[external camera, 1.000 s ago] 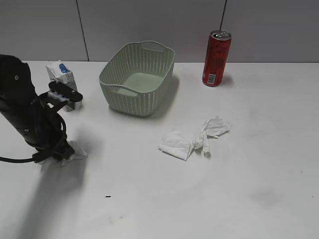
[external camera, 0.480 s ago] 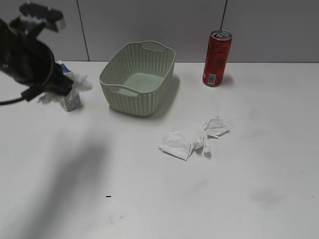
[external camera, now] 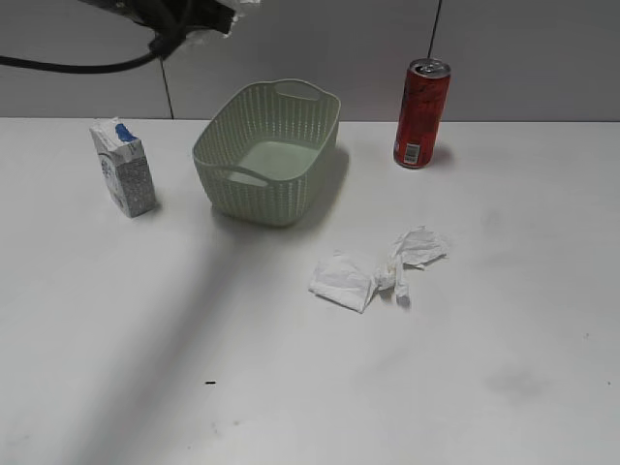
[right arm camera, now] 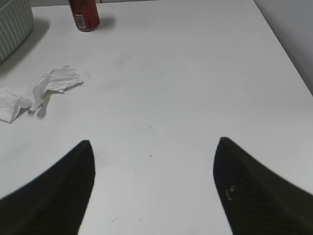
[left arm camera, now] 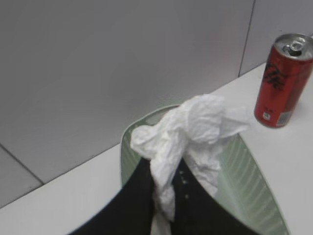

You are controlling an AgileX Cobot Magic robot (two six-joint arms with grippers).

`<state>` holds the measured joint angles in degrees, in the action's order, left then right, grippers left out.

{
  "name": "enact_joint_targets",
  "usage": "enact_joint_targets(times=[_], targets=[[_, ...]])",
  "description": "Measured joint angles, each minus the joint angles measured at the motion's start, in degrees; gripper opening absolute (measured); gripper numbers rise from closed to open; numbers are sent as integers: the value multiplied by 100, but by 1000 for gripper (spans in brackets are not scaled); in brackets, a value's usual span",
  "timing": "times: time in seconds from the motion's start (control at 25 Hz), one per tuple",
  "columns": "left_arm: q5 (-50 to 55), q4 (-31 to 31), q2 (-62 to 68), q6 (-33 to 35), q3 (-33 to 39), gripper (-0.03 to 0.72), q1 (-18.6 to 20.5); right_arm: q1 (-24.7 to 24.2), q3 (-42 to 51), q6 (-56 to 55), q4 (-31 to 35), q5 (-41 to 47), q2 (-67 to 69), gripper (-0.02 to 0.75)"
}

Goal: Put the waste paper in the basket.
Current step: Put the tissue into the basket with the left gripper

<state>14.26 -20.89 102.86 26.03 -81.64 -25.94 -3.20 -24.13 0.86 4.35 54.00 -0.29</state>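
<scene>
The left claw (left arm camera: 166, 183) grips a crumpled tissue wad (left arm camera: 190, 142) above the green basket (external camera: 269, 153). The right claw (right arm camera: 152, 183) hangs released over the desk (right arm camera: 195, 88).

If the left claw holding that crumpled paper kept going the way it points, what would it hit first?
Probably the basket. In the left wrist view the left gripper, shut on a waste paper wad, points at the basket's open inside, with the wall beyond. Depth is hard to judge.

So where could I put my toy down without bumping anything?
The big bare stretch of table in front of the two paper wads is free, and so is the right side past the red can. It is crowded around the basket and the tissue pack.
</scene>
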Motion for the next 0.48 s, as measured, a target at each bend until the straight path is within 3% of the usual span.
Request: enact_joint_targets(times=[0.2,0.36,0.48], targets=[[-1173,-254,814,0,0,32,-210,0,0,-8,0,0,0,571],[-1378,-284,1275,0,0,38,-279,0,0,-2,0,0,0,571],[-1258,-290,1457,0,0,143,-286,0,0,-2,0,0,0,571]])
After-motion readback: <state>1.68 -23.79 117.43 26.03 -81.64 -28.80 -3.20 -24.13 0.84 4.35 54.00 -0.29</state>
